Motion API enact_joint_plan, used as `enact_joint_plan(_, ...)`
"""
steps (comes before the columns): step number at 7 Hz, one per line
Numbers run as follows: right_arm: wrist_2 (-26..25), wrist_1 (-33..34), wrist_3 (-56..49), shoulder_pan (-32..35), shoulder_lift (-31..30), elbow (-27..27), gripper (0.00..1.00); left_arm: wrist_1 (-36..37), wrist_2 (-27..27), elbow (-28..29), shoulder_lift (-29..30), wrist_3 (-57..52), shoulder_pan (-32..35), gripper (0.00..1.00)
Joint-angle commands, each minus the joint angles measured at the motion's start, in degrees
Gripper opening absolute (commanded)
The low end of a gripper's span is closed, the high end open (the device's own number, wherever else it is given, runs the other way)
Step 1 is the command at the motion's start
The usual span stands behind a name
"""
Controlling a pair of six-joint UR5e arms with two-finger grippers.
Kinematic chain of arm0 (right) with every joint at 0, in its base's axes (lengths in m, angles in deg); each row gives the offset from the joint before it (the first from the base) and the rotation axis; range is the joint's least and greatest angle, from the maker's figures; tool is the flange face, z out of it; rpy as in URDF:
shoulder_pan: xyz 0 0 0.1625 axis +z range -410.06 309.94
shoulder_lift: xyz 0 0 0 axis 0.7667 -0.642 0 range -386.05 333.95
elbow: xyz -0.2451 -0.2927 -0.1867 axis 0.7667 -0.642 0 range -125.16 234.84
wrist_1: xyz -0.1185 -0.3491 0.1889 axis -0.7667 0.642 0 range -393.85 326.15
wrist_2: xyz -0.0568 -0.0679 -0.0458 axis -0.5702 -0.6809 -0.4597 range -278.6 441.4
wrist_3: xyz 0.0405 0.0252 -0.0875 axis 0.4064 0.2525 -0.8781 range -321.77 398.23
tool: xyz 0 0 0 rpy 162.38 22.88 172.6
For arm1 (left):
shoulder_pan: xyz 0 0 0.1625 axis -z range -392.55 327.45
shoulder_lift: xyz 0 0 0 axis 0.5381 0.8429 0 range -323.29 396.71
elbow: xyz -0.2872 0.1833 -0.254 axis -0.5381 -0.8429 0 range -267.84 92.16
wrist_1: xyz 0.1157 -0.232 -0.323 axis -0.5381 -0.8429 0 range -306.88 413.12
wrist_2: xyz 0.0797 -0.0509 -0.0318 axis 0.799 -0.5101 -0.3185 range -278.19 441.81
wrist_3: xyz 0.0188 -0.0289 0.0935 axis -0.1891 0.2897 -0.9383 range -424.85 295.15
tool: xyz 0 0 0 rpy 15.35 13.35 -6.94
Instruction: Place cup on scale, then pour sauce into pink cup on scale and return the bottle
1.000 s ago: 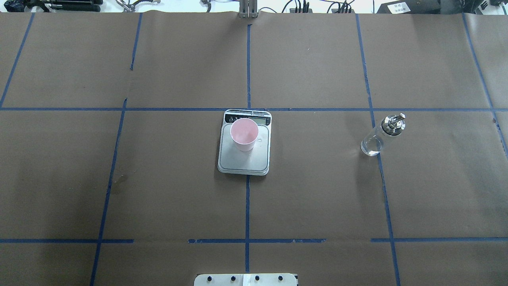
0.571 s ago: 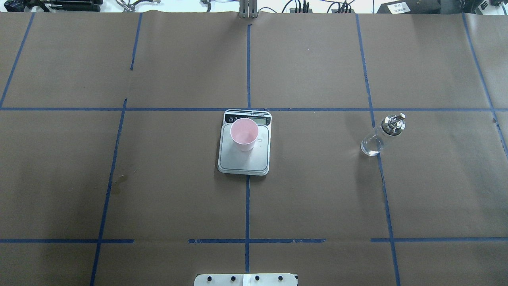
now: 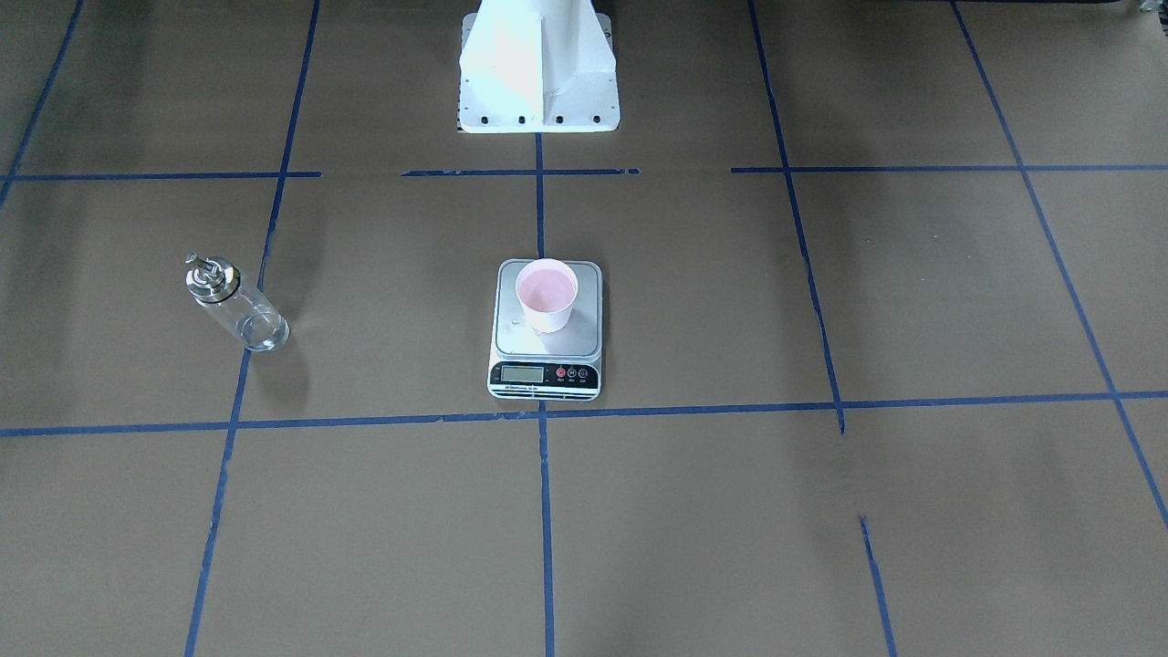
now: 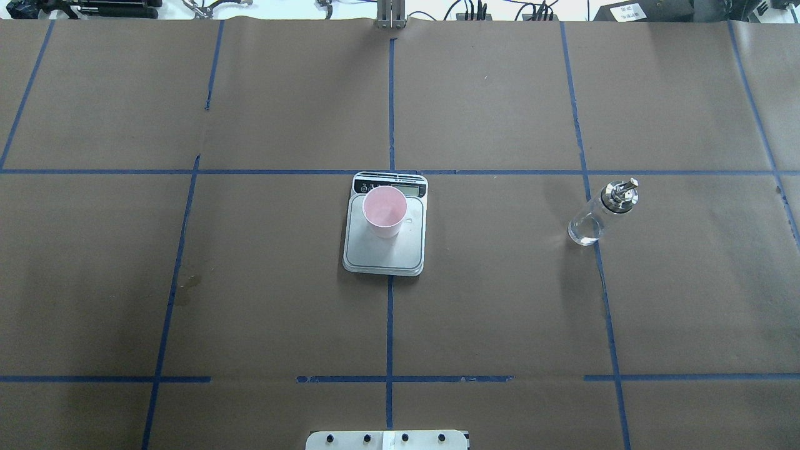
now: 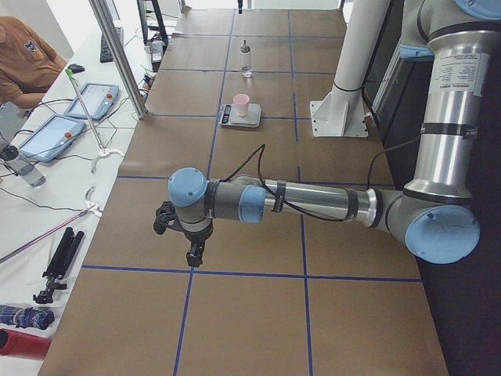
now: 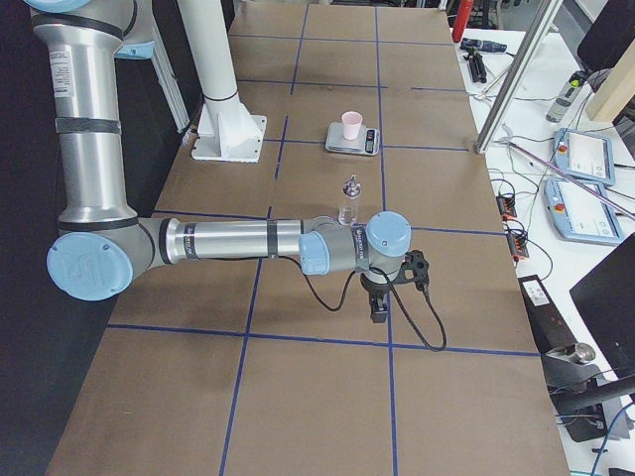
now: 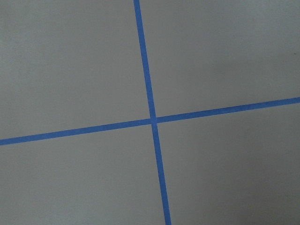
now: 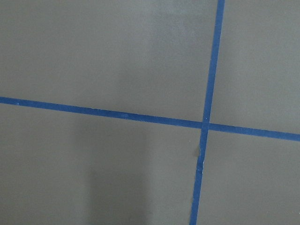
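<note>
The pink cup (image 4: 384,209) stands upright on the far half of the scale (image 4: 387,255), near its black panel. It also shows in the front view (image 3: 546,294). The clear glass bottle (image 4: 590,222) with its silver spout stands upright on the table, well to the right of the scale, with a little clear sauce in it. My left gripper (image 5: 192,254) shows only in the exterior left view and my right gripper (image 6: 377,312) in the exterior right view and just at the top edge of the left one. Both hang over bare table far from the scale, and I cannot tell whether they are open or shut.
The white robot base (image 3: 538,73) stands at the near table edge. Blue tape lines cross the brown paper cover. A small wet stain (image 4: 187,287) lies left of the scale. A seated person (image 5: 27,59), tablets and cables are on the far side.
</note>
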Motion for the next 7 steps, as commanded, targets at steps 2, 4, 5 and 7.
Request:
enact_joint_plan(2,-1.91,4.02,-0.44,-0.41,0.16,2.22,1.0,0.08,-0.42,-0.06,-0.02,0.0,0.0,1.0)
enact_joint_plan(4,-3.4,4.02,-0.88,-0.42,-0.45,3.1,1.0,-0.01,-0.51,0.29,-0.02,0.0,0.0,1.0)
enact_joint_plan(5,-3.76,4.02,-0.88,-0.42,-0.46,3.19,1.0,-0.01,-0.59,0.2,-0.02,0.0,0.0,1.0)
enact_joint_plan(7,-3.85,3.94,-0.88,-0.5,-0.54,3.37,1.0,0.08,-0.51,0.11,-0.11,0.0,0.0,1.0)
